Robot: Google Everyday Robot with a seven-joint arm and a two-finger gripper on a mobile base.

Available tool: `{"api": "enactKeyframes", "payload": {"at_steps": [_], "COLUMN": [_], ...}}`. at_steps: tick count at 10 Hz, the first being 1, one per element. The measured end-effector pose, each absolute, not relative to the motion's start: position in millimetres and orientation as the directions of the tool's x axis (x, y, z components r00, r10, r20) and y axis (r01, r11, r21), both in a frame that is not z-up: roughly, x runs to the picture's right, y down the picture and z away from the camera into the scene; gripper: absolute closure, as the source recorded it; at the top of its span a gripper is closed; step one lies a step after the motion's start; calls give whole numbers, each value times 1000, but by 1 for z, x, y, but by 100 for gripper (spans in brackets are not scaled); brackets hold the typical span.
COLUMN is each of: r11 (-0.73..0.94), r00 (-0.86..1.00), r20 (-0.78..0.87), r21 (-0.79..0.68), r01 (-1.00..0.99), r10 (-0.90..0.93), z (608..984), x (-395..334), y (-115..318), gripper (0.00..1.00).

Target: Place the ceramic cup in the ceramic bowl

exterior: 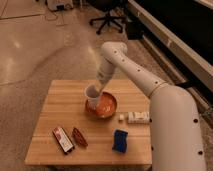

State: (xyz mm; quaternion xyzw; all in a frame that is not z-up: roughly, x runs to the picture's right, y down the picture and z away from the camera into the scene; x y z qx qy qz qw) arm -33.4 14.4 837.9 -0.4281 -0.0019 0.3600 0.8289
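Note:
The ceramic cup (92, 94) is a small pale white tumbler, at the left rim of the ceramic bowl (104, 106), a wide orange-red dish near the middle of the wooden table (60, 102). My gripper (96, 89) hangs from the white arm that reaches in from the right, and it is opening at the cup's top. The cup overlaps the bowl's left edge; whether it touches the bowl cannot be told.
A small dark red boat-shaped object (79, 137) and a flat red-and-black packet (63, 139) lie at the front left. A blue block (120, 140) lies at the front right. A white item (136, 117) lies right of the bowl. An office chair (106, 20) stands beyond.

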Motion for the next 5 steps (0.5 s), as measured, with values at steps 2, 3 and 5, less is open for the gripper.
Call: {"api": "enactKeyframes", "payload": {"at_steps": [2, 3, 5], "r11": [372, 376, 391], "r00": [748, 747, 740], "r20": [-336, -344, -351], "r21": [-707, -699, -677], "r01": [-602, -608, -624], "r10": [572, 569, 573], "z": [852, 858, 866], "x": [-27, -25, -18], "y": [36, 38, 32], "gripper": [59, 51, 32]}}
